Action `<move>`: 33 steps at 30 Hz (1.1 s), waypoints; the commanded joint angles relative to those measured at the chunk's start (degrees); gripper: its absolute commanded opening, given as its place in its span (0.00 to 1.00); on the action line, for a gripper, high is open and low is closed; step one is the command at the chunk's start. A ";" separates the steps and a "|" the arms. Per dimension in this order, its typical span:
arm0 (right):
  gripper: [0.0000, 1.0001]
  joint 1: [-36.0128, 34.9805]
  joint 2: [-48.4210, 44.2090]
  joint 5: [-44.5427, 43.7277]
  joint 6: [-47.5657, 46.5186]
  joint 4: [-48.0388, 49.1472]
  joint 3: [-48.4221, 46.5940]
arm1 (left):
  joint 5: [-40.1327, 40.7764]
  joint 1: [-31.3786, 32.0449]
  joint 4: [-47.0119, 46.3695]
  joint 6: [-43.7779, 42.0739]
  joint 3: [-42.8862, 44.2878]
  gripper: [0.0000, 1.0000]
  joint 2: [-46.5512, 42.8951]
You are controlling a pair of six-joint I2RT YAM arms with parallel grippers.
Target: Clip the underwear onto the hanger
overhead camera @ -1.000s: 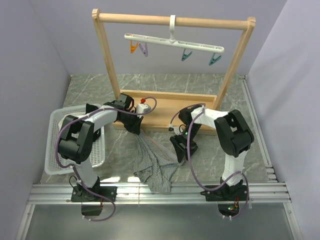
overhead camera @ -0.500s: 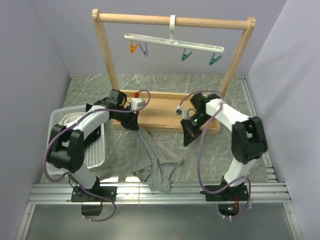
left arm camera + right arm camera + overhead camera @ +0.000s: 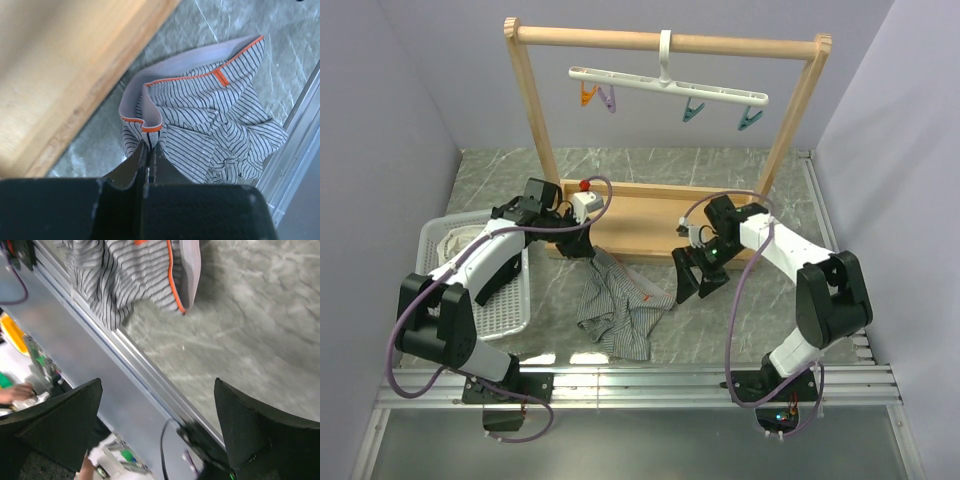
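Note:
The underwear [image 3: 620,308] is grey striped cloth with an orange-edged waistband, hanging from my left gripper [image 3: 588,250] down onto the marble floor. In the left wrist view the left gripper [image 3: 149,148] is shut on the waistband fold of the underwear [image 3: 210,115]. My right gripper [image 3: 694,282] is open and empty, just right of the cloth's waistband corner; in the right wrist view the right gripper [image 3: 159,407] shows wide-apart fingers with the underwear [image 3: 125,275] at the top. The white hanger [image 3: 668,87] with orange, purple and teal clips hangs from the wooden frame's top bar.
The wooden frame [image 3: 660,215] stands behind both grippers, its base board right beside the left gripper. A white basket [image 3: 430,300] holding whitish cloth sits at the left. A metal rail [image 3: 640,380] runs along the near edge.
My left gripper has lifted and pulled the underwear up and back toward the frame base. My right gripper has opened fully and moved up and back.

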State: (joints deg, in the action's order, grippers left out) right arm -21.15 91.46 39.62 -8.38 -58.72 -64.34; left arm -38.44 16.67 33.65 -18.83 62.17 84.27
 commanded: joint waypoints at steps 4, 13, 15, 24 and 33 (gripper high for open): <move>0.99 -2.22 1.35 6.70 11.62 17.12 4.83 | -1.20 0.12 -1.65 -1.03 -1.26 0.00 0.10; 0.87 -3.37 9.96 8.37 13.31 22.50 3.52 | -1.55 0.12 -3.06 0.11 -0.74 0.00 1.86; 0.85 -3.55 11.02 8.55 13.65 23.29 3.60 | -1.73 0.12 -3.41 0.37 -0.74 0.00 2.04; 0.05 -4.61 10.41 10.92 11.91 21.99 1.23 | -1.64 0.03 -3.94 1.95 0.14 0.00 2.66; 0.00 5.66 -8.91 2.33 -1.87 10.30 -3.33 | -12.95 -9.25 1.50 -2.06 3.57 0.00 -4.72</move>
State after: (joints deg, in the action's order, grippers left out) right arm -20.82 90.37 45.93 -2.09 -43.20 -63.05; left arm -42.76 12.51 32.99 -17.78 61.76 84.82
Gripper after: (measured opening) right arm 0.020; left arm 0.025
